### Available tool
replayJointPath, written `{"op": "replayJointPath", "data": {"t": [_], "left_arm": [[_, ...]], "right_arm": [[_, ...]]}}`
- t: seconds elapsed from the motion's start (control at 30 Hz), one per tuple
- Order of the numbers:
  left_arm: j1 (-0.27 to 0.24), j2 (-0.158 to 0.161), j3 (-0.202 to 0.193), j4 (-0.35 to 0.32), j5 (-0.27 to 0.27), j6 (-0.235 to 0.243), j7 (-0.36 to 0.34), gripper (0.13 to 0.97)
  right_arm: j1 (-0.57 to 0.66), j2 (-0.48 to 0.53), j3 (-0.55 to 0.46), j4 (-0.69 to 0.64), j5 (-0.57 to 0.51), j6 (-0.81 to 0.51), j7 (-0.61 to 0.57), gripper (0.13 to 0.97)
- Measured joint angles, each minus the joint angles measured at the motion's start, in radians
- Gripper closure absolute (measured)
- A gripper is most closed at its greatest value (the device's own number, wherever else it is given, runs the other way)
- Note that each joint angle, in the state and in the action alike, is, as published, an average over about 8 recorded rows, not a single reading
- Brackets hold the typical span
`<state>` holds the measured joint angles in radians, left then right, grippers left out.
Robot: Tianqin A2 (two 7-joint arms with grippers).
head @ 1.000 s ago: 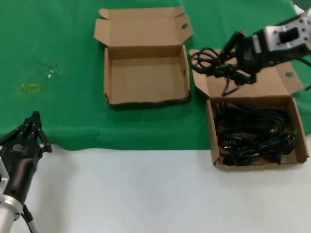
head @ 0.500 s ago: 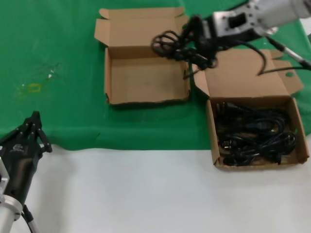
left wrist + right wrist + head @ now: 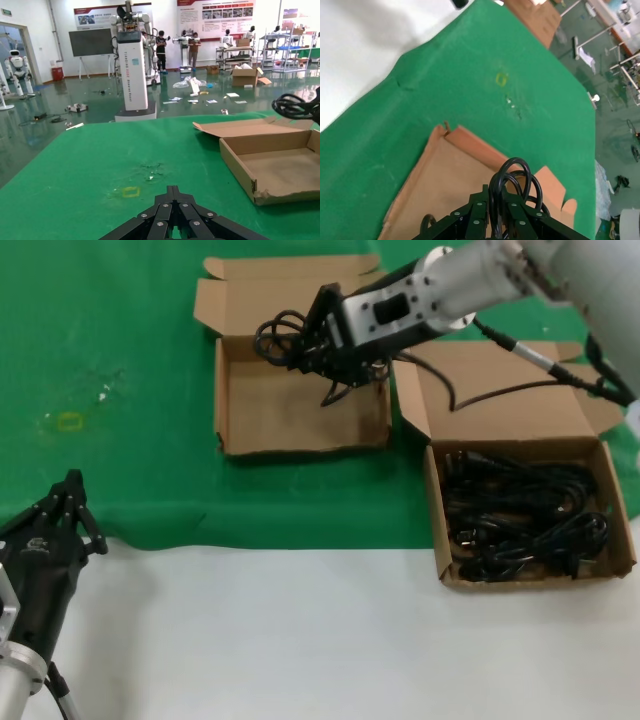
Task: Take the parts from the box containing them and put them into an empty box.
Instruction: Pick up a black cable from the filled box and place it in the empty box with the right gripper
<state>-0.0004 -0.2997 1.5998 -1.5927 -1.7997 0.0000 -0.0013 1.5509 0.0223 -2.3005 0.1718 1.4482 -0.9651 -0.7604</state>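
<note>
My right gripper (image 3: 300, 343) is shut on a looped black power cord (image 3: 281, 338), held in the air over the empty cardboard box (image 3: 300, 447) at the back centre. Its loops (image 3: 515, 180) stick out between the jaws in the right wrist view, above the box floor (image 3: 450, 185). One cable end hangs down toward the box (image 3: 335, 390). The rest of the parts (image 3: 520, 520) lie tangled in the box on the right (image 3: 437, 530). My left gripper (image 3: 70, 490) is parked at the near left, shut and holding nothing, its tip (image 3: 173, 192) over the green cloth.
Both boxes have open lids folded back (image 3: 290, 285) (image 3: 500, 390). A green cloth (image 3: 110, 360) covers the far half of the table, with white tabletop (image 3: 300, 640) nearer. A small yellow mark (image 3: 70, 421) sits on the cloth at the left.
My right arm has swung left with the cord, from above the right box's lid to over the empty box. The left arm has stayed still.
</note>
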Motion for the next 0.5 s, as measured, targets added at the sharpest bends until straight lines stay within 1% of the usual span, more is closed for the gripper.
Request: {"op": "replayJointPath", "data": {"t": [0.2, 0.3, 0.4, 0.5], "left_arm": [[0.0, 0.0, 0.0, 0.0, 0.0, 0.0, 0.0, 0.953], [0.0, 0.0, 0.0, 0.0, 0.0, 0.0, 0.0, 0.953], [0.0, 0.0, 0.0, 0.0, 0.0, 0.0, 0.0, 0.953], [0.0, 0.0, 0.0, 0.0, 0.0, 0.0, 0.0, 0.953]], "right_arm": [[-0.022, -0.017, -0.225, 0.016, 0.173, 0.096, 0.007, 0.914], [-0.032, -0.02, -0.319, 0.034, 0.251, 0.132, 0.015, 0.914], [-0.04, -0.021, -0.384, 0.054, 0.302, 0.161, 0.026, 0.914], [-0.048, -0.022, -0.42, 0.075, 0.325, 0.181, 0.042, 0.915]]}}
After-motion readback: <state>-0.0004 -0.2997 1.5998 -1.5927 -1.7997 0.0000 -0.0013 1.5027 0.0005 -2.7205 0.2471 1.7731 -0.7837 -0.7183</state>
